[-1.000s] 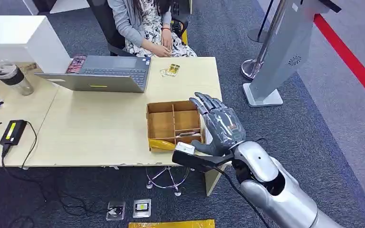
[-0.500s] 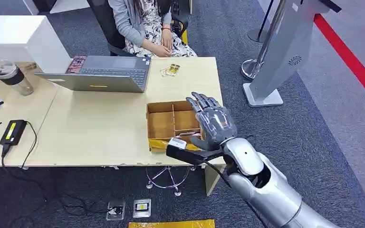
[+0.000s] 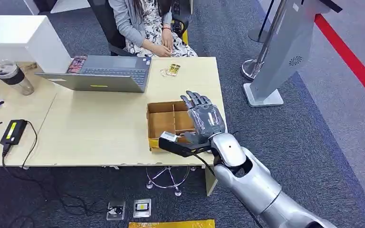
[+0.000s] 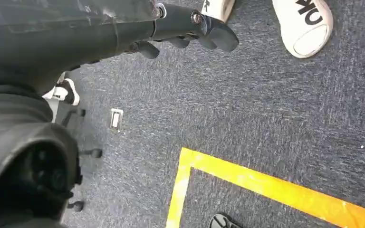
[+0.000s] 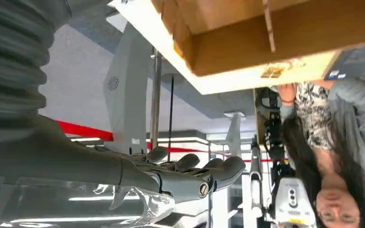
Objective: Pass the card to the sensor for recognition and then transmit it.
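Observation:
My right hand (image 3: pixel 203 117) hovers over the right side of a brown divided cardboard box (image 3: pixel 164 118) near the table's front right corner. Its fingers are spread flat and it holds nothing. In the right wrist view the right hand (image 5: pixel 190 173) is open beside the box (image 5: pixel 266 42). A yellow item (image 3: pixel 153 143) lies in the box's front compartment, partly hidden by my wrist. Small card-like pieces (image 3: pixel 170 70) lie at the table's far edge. A grey kiosk stand (image 3: pixel 285 52) with a round dotted mark rises to the right. My left hand (image 4: pixel 190 28) hangs over the carpet, holding nothing.
A person (image 3: pixel 145 23) sits behind the table. A grey laptop (image 3: pixel 100 73) lies at the back, a tumbler (image 3: pixel 12 76) and a black charger (image 3: pixel 13 131) to the left. Grey carpet lies between the table (image 3: pixel 100 133) and the stand; a red barrier belt (image 3: pixel 351 57) runs further right.
My right hand has moved left and slightly away from me, from the box's right rim to over its right compartments. It stays open and nothing on the table has moved.

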Robot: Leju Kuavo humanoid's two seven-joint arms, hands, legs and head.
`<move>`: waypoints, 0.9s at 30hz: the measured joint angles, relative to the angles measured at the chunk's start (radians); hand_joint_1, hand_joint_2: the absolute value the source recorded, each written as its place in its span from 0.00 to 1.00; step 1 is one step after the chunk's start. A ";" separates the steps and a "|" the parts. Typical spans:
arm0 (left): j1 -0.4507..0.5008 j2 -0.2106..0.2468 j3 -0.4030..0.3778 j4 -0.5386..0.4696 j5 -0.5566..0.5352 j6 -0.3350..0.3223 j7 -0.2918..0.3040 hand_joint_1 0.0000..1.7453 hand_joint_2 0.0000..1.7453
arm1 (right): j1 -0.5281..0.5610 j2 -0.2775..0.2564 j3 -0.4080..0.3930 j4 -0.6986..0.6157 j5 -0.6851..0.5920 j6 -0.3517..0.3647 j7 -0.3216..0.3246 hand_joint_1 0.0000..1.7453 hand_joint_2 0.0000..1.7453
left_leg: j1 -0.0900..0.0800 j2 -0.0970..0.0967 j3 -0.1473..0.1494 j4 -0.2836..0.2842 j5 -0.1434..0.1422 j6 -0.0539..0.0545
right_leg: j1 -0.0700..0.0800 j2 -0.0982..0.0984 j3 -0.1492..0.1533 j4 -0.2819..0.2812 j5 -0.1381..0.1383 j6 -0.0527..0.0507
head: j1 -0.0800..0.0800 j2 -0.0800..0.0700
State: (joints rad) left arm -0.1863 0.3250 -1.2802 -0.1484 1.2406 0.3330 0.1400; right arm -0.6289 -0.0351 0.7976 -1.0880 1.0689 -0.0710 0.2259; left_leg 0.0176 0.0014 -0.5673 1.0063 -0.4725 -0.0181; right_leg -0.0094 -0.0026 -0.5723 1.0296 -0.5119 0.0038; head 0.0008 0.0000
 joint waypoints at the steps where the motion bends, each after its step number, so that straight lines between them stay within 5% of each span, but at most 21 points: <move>1: 0.000 0.000 0.000 0.000 0.000 0.000 0.000 0.00 0.00 | -0.001 0.006 0.003 0.012 0.002 0.000 -0.002 0.00 1.00 | 0.000 0.000 0.000 0.000 0.000 0.000 | 0.000 0.000 0.000 0.000 0.000 0.000 | 0.000 0.000; 27: 0.000 0.001 -0.005 0.000 -0.005 -0.013 -0.002 0.00 0.00 | -0.035 0.106 0.009 0.317 -0.011 -0.071 -0.014 0.00 1.00 | 0.000 0.000 0.000 0.000 0.000 0.000 | 0.000 0.000 0.000 0.000 0.000 0.000 | 0.000 0.000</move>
State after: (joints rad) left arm -0.1863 0.3258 -1.2852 -0.1484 1.2360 0.3201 0.1385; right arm -0.6640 0.0709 0.8068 -0.7710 1.0575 -0.1419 0.2117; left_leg 0.0175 0.0016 -0.5671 1.0063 -0.4725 -0.0181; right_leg -0.0094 -0.0022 -0.5724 1.0296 -0.5119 0.0038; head 0.0011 0.0000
